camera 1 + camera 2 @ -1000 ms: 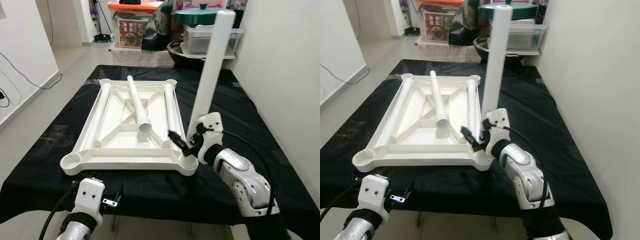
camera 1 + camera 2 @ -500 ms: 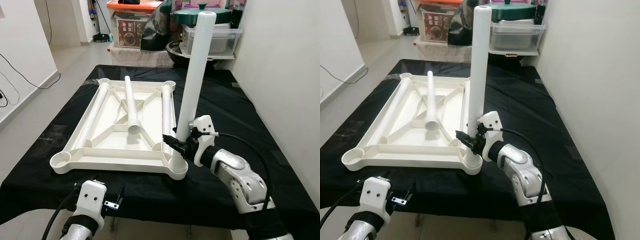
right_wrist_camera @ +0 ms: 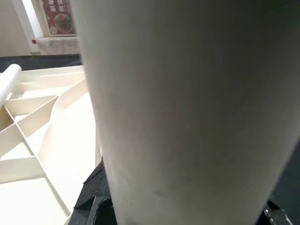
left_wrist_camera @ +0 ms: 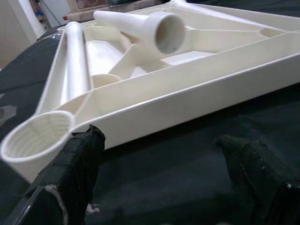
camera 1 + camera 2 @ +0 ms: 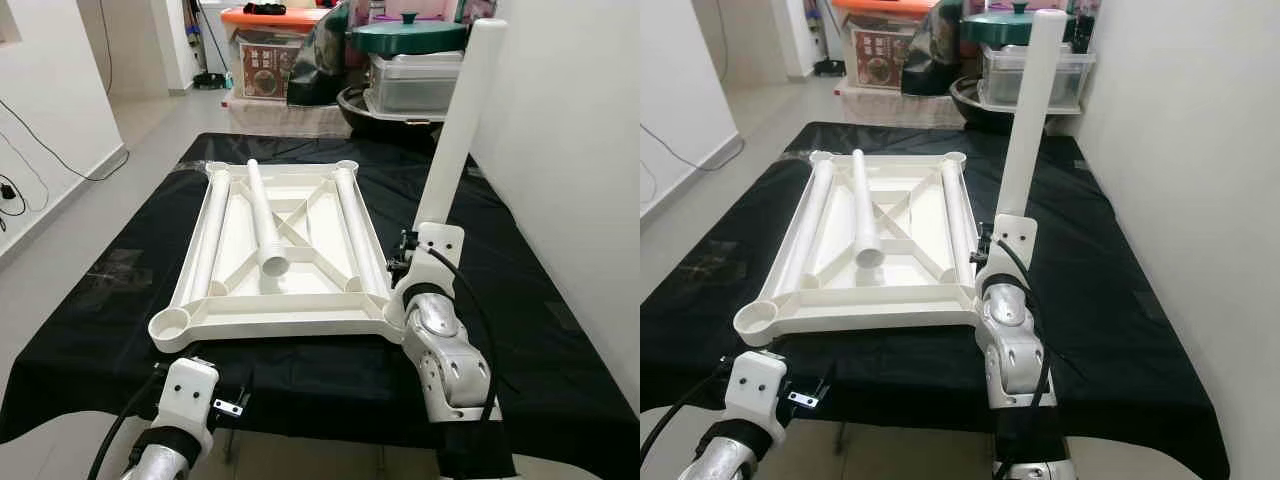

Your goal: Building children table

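A black cloth (image 5: 520, 300) covers the table. White walls (image 5: 570, 140) rise close on the right and on the left, where a dark cable (image 5: 45, 150) hangs. Pale floor tiles (image 5: 70, 240) run along the left edge. Beyond the far edge stand storage boxes (image 5: 265, 60), a clear bin (image 5: 415, 80) and a green lid (image 5: 405, 35).

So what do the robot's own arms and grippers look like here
Both arms are silver metal with white plastic wrist housings and black cables looping alongside. The left gripper has two long black fingers with a rough, padded surface. The right gripper looks black beside its white housing.
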Tool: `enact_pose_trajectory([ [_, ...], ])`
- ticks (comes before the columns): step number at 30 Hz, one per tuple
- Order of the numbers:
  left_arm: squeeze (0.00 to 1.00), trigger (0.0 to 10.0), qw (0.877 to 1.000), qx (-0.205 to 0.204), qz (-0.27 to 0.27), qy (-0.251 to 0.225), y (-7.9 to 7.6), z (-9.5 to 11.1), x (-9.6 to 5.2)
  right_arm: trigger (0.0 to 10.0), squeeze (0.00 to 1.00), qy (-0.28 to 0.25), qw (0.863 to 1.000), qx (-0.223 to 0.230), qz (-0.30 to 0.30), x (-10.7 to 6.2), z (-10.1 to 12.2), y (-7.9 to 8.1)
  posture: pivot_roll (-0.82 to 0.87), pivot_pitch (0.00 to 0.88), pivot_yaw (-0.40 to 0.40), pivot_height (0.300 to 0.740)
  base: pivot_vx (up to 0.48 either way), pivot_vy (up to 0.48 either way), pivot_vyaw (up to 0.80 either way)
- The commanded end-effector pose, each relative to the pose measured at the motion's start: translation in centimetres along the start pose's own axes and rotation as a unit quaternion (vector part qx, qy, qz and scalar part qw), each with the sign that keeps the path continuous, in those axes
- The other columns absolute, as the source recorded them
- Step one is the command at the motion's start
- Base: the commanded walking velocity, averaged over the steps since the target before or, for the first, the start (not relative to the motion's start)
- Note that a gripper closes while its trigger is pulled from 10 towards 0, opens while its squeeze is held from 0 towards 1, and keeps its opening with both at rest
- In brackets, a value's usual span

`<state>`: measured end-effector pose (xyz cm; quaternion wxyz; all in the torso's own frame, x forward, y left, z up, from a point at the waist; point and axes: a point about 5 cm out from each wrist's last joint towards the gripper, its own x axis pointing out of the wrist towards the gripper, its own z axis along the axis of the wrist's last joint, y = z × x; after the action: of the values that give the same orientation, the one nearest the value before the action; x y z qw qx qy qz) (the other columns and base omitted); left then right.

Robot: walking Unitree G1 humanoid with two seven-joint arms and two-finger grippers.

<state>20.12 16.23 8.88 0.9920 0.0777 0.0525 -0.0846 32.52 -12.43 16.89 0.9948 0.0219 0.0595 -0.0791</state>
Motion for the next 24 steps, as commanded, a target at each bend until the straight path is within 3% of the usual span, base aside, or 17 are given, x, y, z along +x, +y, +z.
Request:
enact_pose_trajectory([
  [1, 0.0, 10.0, 1.0, -0.001, 0.0, 0.006, 0.0, -0.1, 0.1, 0.0, 0.0, 0.054, 0.998, -0.012, 0.021, 0.1, -1.6, 0.8, 0.15, 0.0, -0.056, 0.74, 0.0, 0.0, 0.0],
  [2, 0.0, 10.0, 1.0, 0.0, -0.002, 0.004, -0.1, -0.1, 0.1, 10.0, 0.0, 0.057, 0.998, -0.016, 0.026, 0.1, -1.5, 1.0, 0.15, 0.0, -0.062, 0.74, 0.0, 0.0, 0.0],
  [3, 0.0, 10.0, 1.0, 0.0, -0.003, 0.004, -0.1, -0.1, 0.1, 10.0, 0.0, 0.053, 0.998, -0.026, 0.027, 0.2, -1.3, 1.2, 0.14, 0.0, -0.063, 0.74, 0.0, 0.0, 0.0],
  [4, 0.0, 10.0, 1.0, -0.002, -0.002, 0.005, -0.1, -0.2, 0.1, 10.0, 0.92, 0.044, 0.998, -0.021, 0.027, 0.0, -1.0, 1.3, 0.14, 0.0, -0.063, 0.74, 0.0, 0.0, 0.0],
  [5, 0.0, 10.0, 1.0, -0.001, -0.002, 0.004, 0.0, -0.2, 0.2, 10.0, 1.0, 0.037, 0.999, -0.015, 0.032, -0.1, -0.9, 1.3, 0.14, 0.0, -0.063, 0.74, 0.0, 0.0, 0.0],
  [9, 0.0, 10.0, 1.0, -0.001, -0.001, 0.003, 0.0, -0.2, 0.3, 10.0, 1.0, 0.028, 0.999, -0.005, 0.04, -0.3, -0.7, 1.1, 0.15, 0.0, -0.062, 0.74, 0.0, 0.0, 0.0],
  [16, 0.0, 10.0, 1.0, -0.005, -0.002, 0.004, 0.1, -0.2, 0.2, 10.0, 1.0, -0.031, 0.998, -0.002, 0.063, -1.4, 0.9, -0.6, 0.12, 0.0, -0.051, 0.74, 0.0, 0.0, 0.0],
  [17, 0.0, 10.0, 1.0, -0.006, -0.001, 0.001, 0.0, -0.1, 0.4, 10.0, 1.0, -0.041, 0.997, -0.008, 0.068, -2.2, 0.9, -1.6, 0.12, 0.0, -0.052, 0.74, 0.0, 0.0, 0.0],
  [19, 0.0, 10.0, 1.0, -0.006, -0.001, 0.001, 0.0, -0.1, 0.4, 10.0, 1.0, -0.041, 0.997, -0.008, 0.068, -2.2, 0.9, -1.6, 0.12, 0.0, -0.052, 0.74, 0.0, 0.0, 0.0],
  [24, 0.0, 10.0, 1.0, -0.009, 0.008, 0.0, 0.1, -0.1, 0.1, 10.0, 1.0, -0.024, 0.996, -0.018, 0.079, -4.8, -0.4, -3.9, 0.1, 0.0, -0.063, 0.74, 0.0, 0.0, 0.0],
])
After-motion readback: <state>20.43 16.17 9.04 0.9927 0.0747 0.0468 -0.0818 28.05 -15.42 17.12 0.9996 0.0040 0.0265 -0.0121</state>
